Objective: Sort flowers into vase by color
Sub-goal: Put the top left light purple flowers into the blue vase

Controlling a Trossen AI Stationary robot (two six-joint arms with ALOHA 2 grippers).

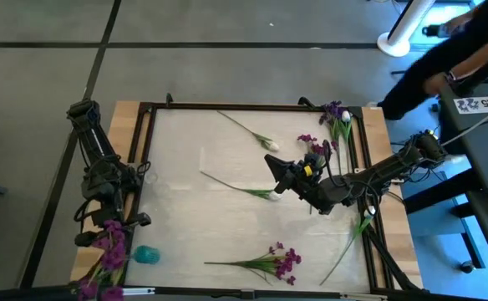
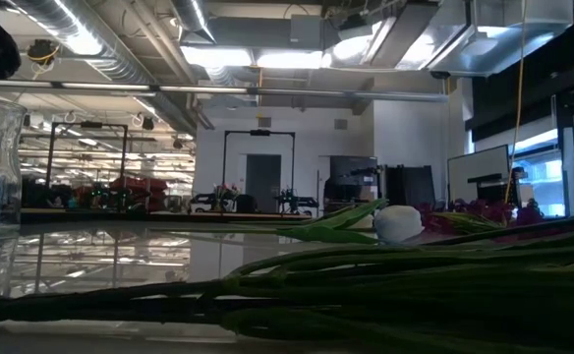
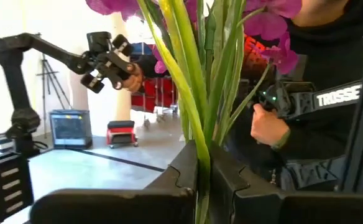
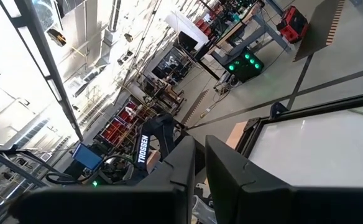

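Left fingers (image 3: 200, 180) pinch a purple stem (image 3: 194, 93) upright at the bench's left edge; right fingers (image 1: 271, 162), narrow and empty, sit nearest the white bud (image 1: 275, 196) mid-bench.

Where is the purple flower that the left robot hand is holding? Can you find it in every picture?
High view: the purple flower is at the table's lower left corner, by the left gripper.
Low view: not in it.
Left wrist view: its green stem runs up between the shut fingers, blooms at the top.
Right wrist view: not in it.
Shared landmark: the right arm also shows in the left wrist view.
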